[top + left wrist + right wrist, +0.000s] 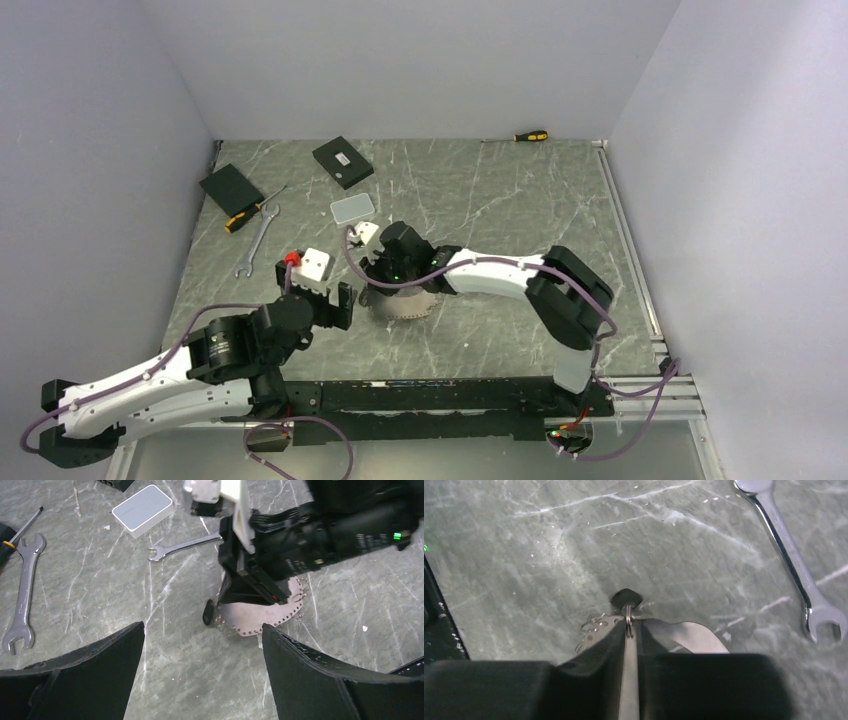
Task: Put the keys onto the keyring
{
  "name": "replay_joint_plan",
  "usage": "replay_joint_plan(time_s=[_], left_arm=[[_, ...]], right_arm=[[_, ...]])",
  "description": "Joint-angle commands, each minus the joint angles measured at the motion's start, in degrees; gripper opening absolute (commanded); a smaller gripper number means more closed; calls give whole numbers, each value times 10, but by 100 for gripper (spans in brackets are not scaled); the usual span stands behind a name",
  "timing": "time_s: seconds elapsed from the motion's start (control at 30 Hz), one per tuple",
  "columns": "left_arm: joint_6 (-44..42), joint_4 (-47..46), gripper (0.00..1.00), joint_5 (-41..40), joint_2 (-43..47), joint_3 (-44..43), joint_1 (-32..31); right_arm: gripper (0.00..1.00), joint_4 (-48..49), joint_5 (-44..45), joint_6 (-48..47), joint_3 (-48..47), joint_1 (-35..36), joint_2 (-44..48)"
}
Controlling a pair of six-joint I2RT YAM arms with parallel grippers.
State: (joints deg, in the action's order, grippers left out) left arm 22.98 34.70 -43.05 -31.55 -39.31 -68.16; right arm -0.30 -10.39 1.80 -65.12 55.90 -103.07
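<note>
Right wrist view: the right gripper has its fingers slightly parted and opening, close to a small wire loop at the edge of the keyring. The black-headed key sits just beyond the fingertips. The left gripper hovers nearby, spread wide and holding nothing.

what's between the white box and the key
The small wrench, lying between the white box and the key, in the left wrist view.
</note>
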Motion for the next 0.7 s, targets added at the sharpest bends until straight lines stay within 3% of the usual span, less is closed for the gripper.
replay_joint_plan(time_s=[0.0, 0.13, 0.2, 0.23, 0.47, 0.67], left_arm=[[-9, -27, 93, 5, 16, 7, 2], [-11, -27, 96, 4, 12, 6, 2], [-9, -25, 97, 2, 8, 5, 1], [-8, -24, 97, 1, 5, 4, 2], [-8, -25, 99, -2, -2, 4, 2], [-10, -26, 100, -4, -9, 4, 2]], right_arm=[[28, 18, -88, -20, -63, -14, -35], [44, 11, -85, -27, -79, -20, -45], [59, 8, -68, -30, -77, -22, -35], [62, 6, -56, -32, -75, -24, -30], [64, -18, 19, -12, -11, -34, 32], [59, 8, 42, 115, 73, -33, 52]])
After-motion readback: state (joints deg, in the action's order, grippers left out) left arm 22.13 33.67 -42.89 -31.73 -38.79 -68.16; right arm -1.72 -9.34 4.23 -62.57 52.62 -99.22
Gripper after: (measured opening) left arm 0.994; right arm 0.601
